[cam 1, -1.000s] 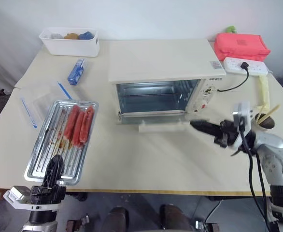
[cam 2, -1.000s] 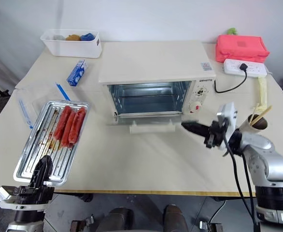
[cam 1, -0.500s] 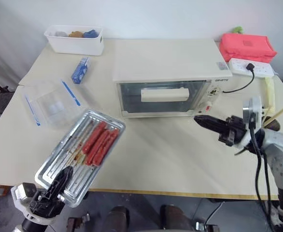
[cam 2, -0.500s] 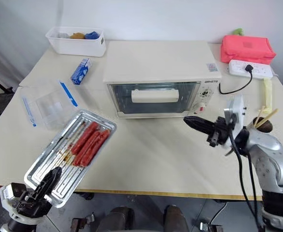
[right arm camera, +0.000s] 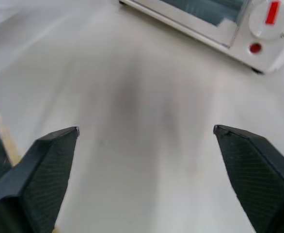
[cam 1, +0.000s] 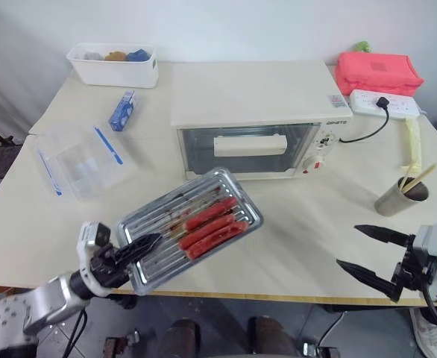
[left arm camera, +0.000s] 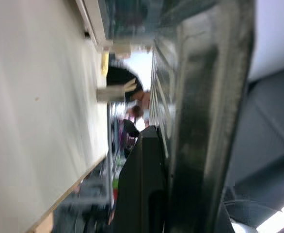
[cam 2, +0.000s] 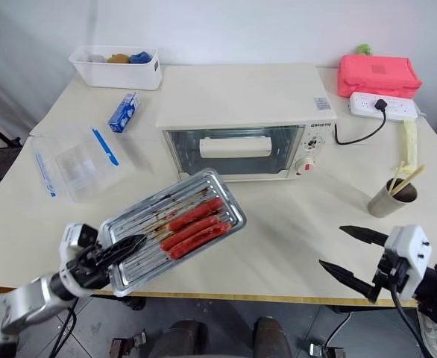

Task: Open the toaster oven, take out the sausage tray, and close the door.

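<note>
The cream toaster oven (cam 1: 252,97) stands at the middle of the table with its glass door (cam 1: 244,151) closed, the bar handle (cam 1: 250,144) against the front. The shiny ribbed sausage tray (cam 1: 159,242) is held slanted just in front of the oven, with three red sausages (cam 1: 212,224) on it. My left gripper (cam 1: 142,243) is shut on the tray's near left rim (left arm camera: 205,121). My right gripper (cam 1: 347,246) hangs open and empty at the table's front right edge, well away from the oven, whose knob (right arm camera: 270,19) faces it.
A clear plastic box with blue trim (cam 1: 80,160) lies left of the tray. A blue carton (cam 1: 119,110) and a white bin (cam 1: 112,63) sit at the back left. A metal cup with sticks (cam 1: 400,196), a power strip (cam 1: 382,103) and a red pouch (cam 1: 377,72) are on the right.
The door went from hanging open to closed. The tray swung from the left side round to the front of the oven in my left gripper. My right gripper pulled back to the front edge and opened.
</note>
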